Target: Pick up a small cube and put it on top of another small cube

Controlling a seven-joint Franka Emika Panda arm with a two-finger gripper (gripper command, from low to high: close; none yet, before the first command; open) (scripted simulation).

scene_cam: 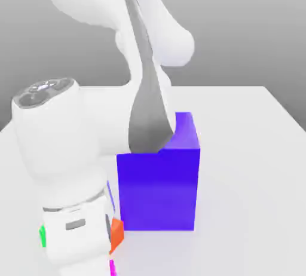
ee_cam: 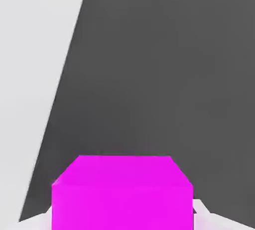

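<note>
At the exterior view's left, you see the arm's [scene_cam: 66,149] white bulk low over the table [scene_cam: 251,167], a sliver of green cube [scene_cam: 43,236] at its edge. Right of it an orange cube [scene_cam: 116,234] peeks out, with a strip of pink cube [scene_cam: 112,267] below. Next comes the blue block [scene_cam: 158,188], standing on the table. Through the hand view, your gripper [ee_cam: 122,209] is clamped on the pink cube [ee_cam: 122,194], a finger [ee_cam: 204,214] pressed to its side.

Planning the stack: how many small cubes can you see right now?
3: magenta cube at the gripper; orange cube beside the blue block; green cube on the hand's other side. Others may be hidden.
</note>
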